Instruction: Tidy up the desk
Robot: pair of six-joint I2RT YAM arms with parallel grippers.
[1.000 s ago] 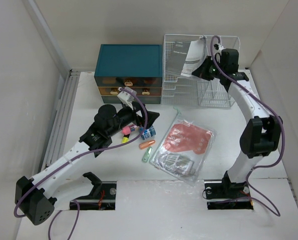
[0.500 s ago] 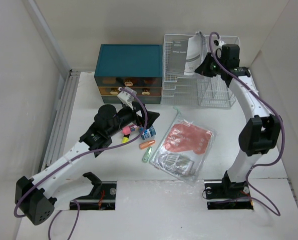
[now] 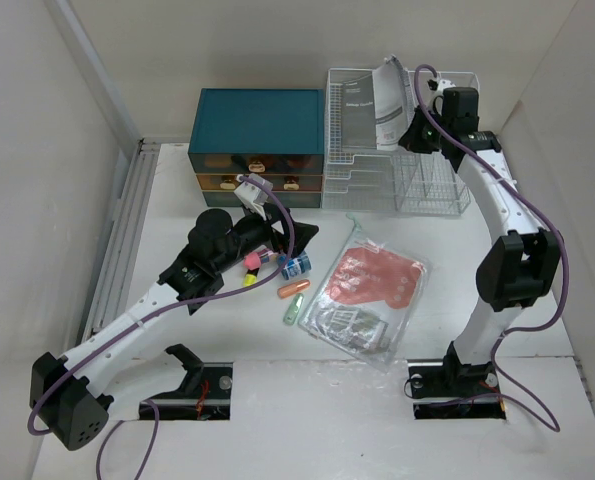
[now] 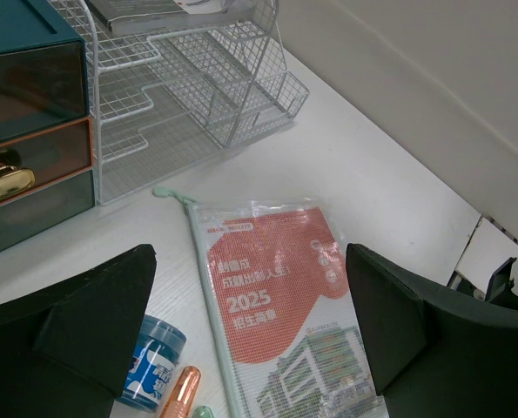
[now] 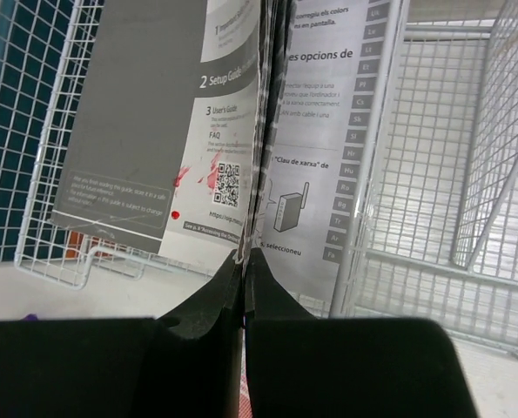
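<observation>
Right gripper (image 5: 244, 261) was clamped on a folded leaflet (image 5: 232, 113), held upright at the wire rack (image 3: 357, 170) — not yet filed. Left gripper (image 4: 250, 292) hovered empty, jaws wide, over the desk (image 3: 177, 200), where zip pouch (image 3: 367, 295), blue pot (image 3: 296, 265) and orange tube (image 3: 294, 289) lay loose — most remained.

Left pincer (image 4: 250, 296) wide open, high — right pincer (image 5: 244, 258) clamped, raised high.

1. The right tool (image 3: 414, 134) has turned slightly and swung toward the back wall.
2. The booklet (image 3: 386, 98) pinched in it now sits straighter at the wire rack (image 3: 362, 172).
</observation>
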